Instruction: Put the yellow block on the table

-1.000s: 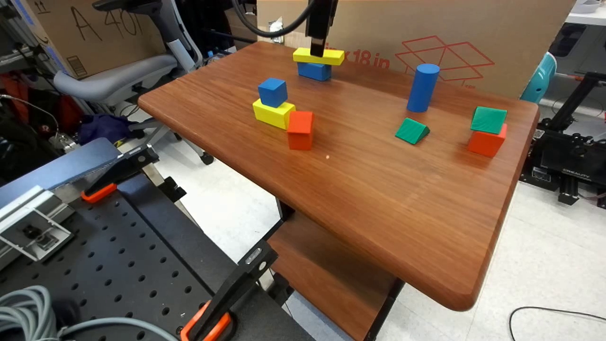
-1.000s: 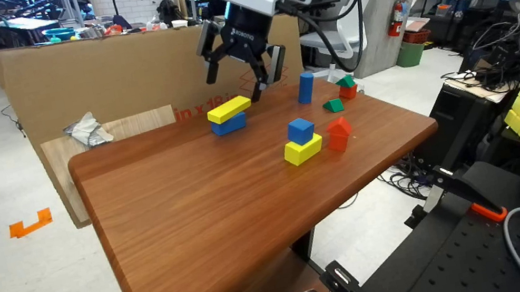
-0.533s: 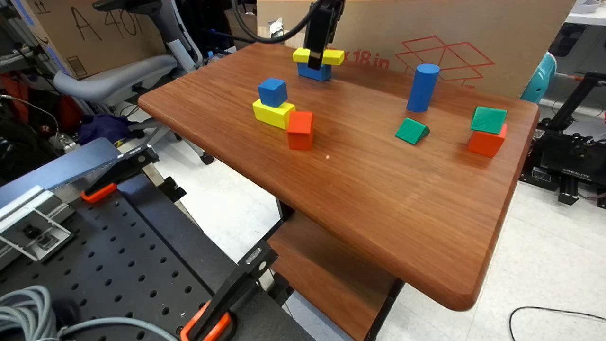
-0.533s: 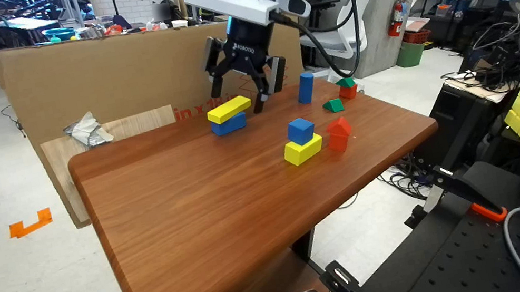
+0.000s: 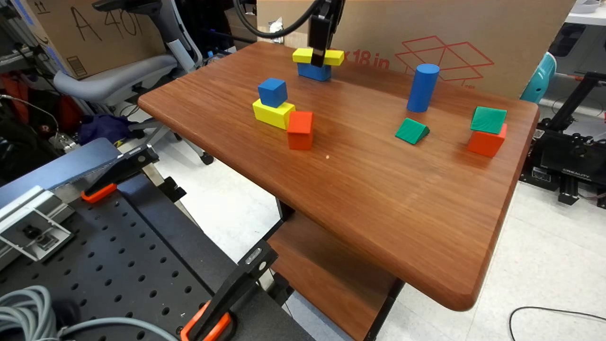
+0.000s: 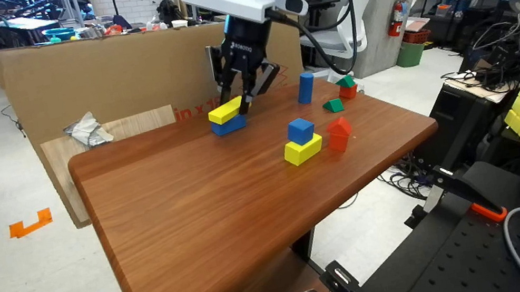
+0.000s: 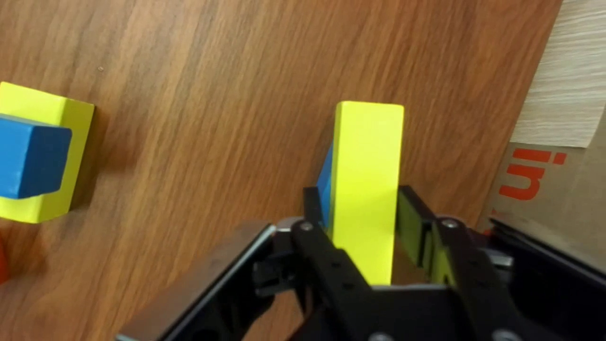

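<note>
Cube: blue, left in the wrist view, atop a short yellow block.
Bar: yellow, lying on a blue block, so raised off the counter.
End effector: narrow, astride the bar crosswise, likely for lifting; whether it grips, cannot tell.

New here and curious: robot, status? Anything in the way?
Gripper astride long yellow block, firm hold unclear. Block not directly on table. Blue block in between.

The tool crosses a yellow bar — blue block beneath.
</note>
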{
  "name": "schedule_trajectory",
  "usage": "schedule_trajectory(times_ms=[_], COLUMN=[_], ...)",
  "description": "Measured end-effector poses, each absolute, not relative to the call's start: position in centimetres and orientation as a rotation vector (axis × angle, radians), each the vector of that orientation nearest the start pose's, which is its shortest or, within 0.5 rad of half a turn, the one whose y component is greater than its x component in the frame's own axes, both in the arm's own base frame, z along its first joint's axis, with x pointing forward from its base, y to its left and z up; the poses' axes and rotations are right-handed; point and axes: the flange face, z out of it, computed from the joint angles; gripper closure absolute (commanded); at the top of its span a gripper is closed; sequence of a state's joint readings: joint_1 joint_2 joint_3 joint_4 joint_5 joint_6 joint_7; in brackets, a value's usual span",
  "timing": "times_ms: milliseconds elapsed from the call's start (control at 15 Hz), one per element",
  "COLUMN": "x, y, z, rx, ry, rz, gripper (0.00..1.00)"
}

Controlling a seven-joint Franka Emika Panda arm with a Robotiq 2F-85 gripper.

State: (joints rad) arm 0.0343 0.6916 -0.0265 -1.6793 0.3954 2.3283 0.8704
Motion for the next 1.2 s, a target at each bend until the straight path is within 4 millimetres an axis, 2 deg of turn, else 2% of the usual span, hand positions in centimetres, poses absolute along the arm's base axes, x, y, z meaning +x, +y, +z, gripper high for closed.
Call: schedule_trajectory(times_ms=[67, 533, 800, 1000, 1200], x=[67.6, 67.6, 67.3, 66.4, 65.2], y=[1.4, 1.5, 1.5, 0.1, -2.5], z=[19.6, 19.9, 21.2, 23.4, 24.4], rx=[-2.455, -2.463, -2.499, -2.51, -2.51], ry=[1.566, 1.553, 1.474, 1.427, 1.423], rz=[0.217, 0.237, 0.224, 0.195, 0.197], gripper=[0.91, 0.91, 0.91, 0.91, 0.91])
